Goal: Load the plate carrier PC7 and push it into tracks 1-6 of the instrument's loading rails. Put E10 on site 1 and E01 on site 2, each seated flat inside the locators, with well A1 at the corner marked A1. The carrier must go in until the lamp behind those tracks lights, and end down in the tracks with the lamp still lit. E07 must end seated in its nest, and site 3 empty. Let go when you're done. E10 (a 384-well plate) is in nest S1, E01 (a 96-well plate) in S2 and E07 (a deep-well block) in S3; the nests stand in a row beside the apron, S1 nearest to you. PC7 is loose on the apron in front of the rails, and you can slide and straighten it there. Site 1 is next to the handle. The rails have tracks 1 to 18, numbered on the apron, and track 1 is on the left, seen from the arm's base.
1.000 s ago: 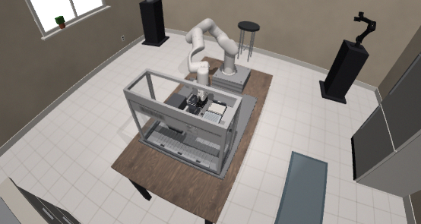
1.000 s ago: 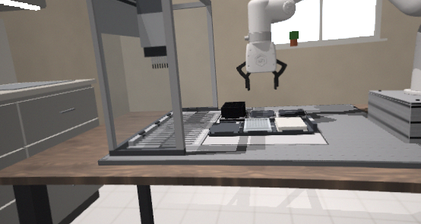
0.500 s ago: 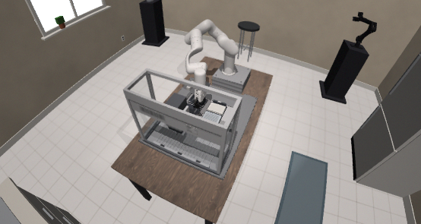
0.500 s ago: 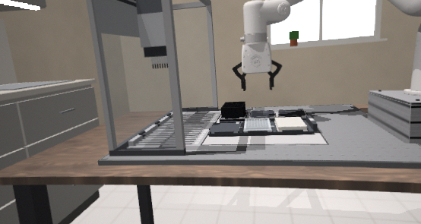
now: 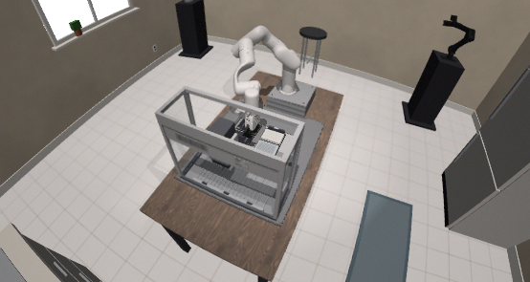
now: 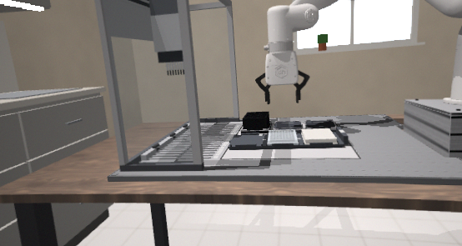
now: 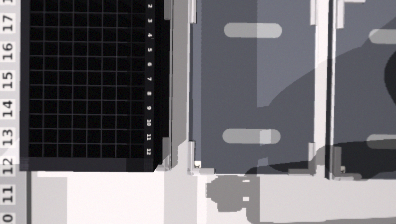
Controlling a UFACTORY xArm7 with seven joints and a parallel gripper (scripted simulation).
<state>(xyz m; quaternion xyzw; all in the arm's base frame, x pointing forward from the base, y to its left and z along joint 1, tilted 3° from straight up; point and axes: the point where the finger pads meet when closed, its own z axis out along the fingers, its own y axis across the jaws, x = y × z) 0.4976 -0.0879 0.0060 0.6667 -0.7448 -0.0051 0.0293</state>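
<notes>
While the gripper (image 6: pixel 283 95) hangs spread wide and empty above the nests, carrier PC7 (image 6: pixel 348 143) looks rigid and slidable; push it by its handle end.

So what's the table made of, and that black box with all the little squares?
The table looks like wood: brown, streaky grain, fairly dull finish. The black box, the deep-well block, is probably hard matte plastic: thin straight walls make an even grid of square holes with no shine, though the look alone can't confirm it. The open gripper hanging above holds nothing.
</notes>
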